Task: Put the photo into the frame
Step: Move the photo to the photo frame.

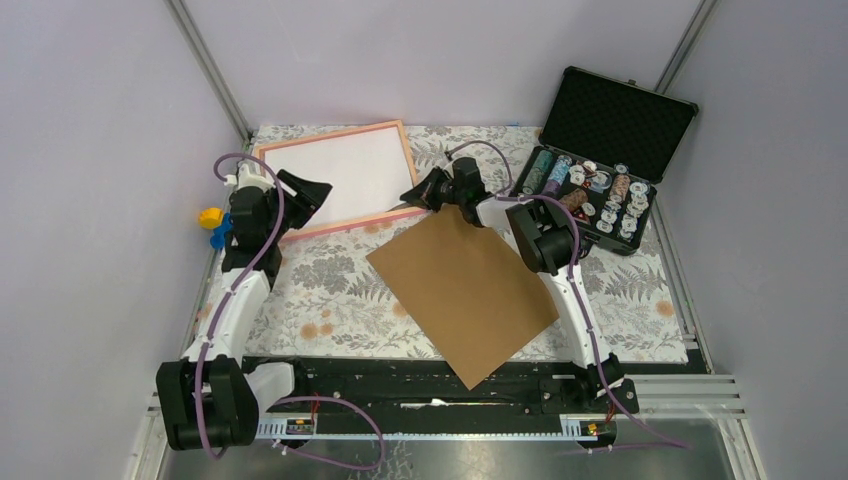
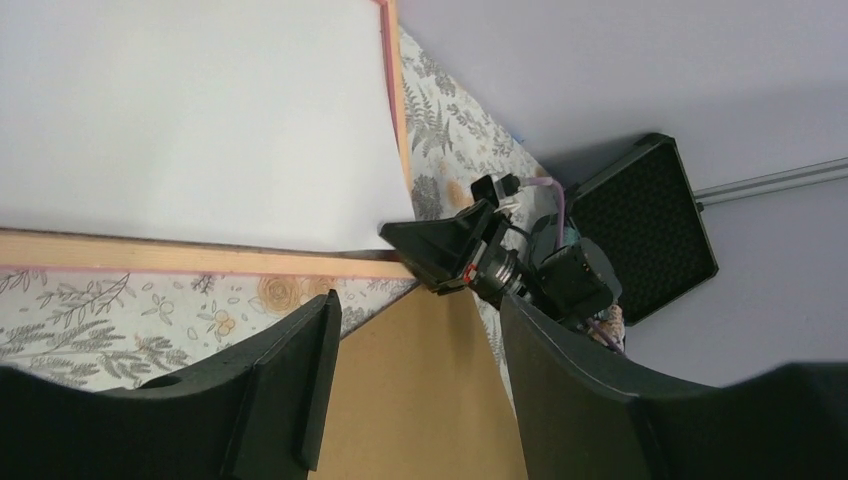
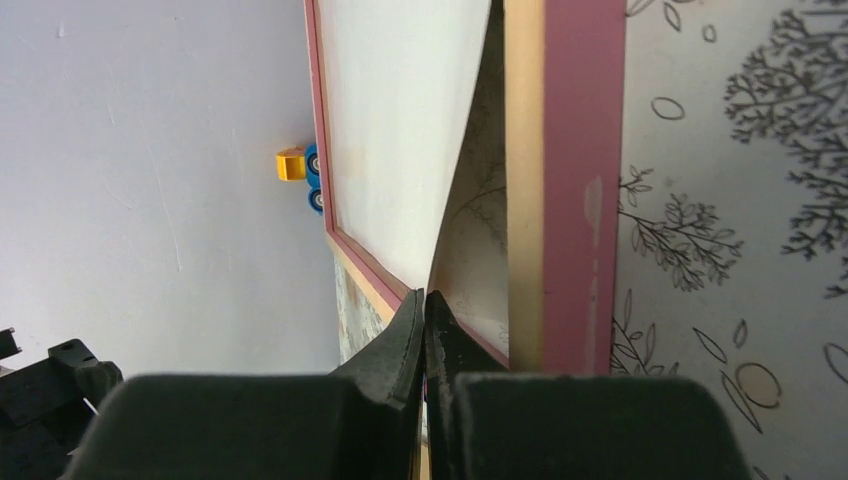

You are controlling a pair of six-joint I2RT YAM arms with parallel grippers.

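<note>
The salmon-pink frame (image 1: 330, 129) lies flat at the back left of the table. The photo (image 1: 345, 180) rests inside it with only its plain white side showing. My right gripper (image 1: 408, 196) is shut on the photo's near right corner. In the right wrist view that gripper (image 3: 425, 300) pinches the photo (image 3: 400, 130) and holds this corner raised off the frame (image 3: 580, 180). My left gripper (image 1: 315, 192) hovers at the frame's near left side. Its jaws (image 2: 418, 320) stand open with nothing between them, above the frame's rail (image 2: 200, 257).
A brown backing board (image 1: 465, 285) lies loose on the flowered cloth in the middle, just below the right gripper. An open black case (image 1: 610, 150) of small round pieces stands at the back right. A yellow and blue toy (image 1: 212, 225) sits at the left edge.
</note>
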